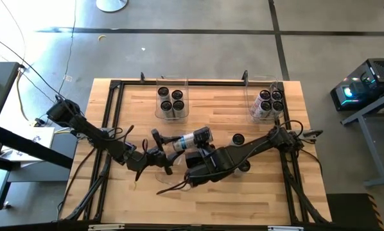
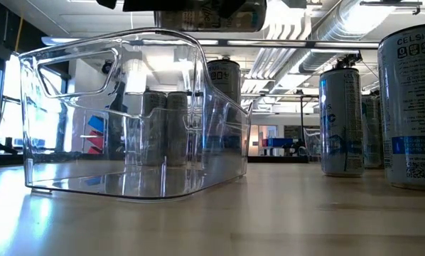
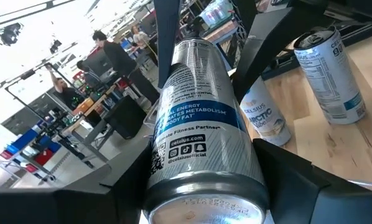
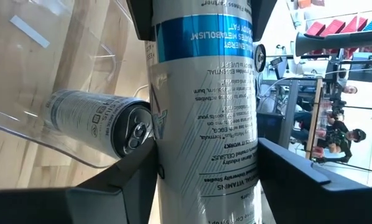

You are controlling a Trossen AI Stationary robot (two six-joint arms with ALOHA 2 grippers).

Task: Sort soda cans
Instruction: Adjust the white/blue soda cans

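Open tabletop between two far bins

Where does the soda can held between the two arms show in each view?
High view: held can lying sideways at table centre, between both arms.
Low view: dark underside at the top edge.
Left wrist view: fills the centre, base nearest.
Right wrist view: upright through the middle.
Shared landmark: its blue label band.
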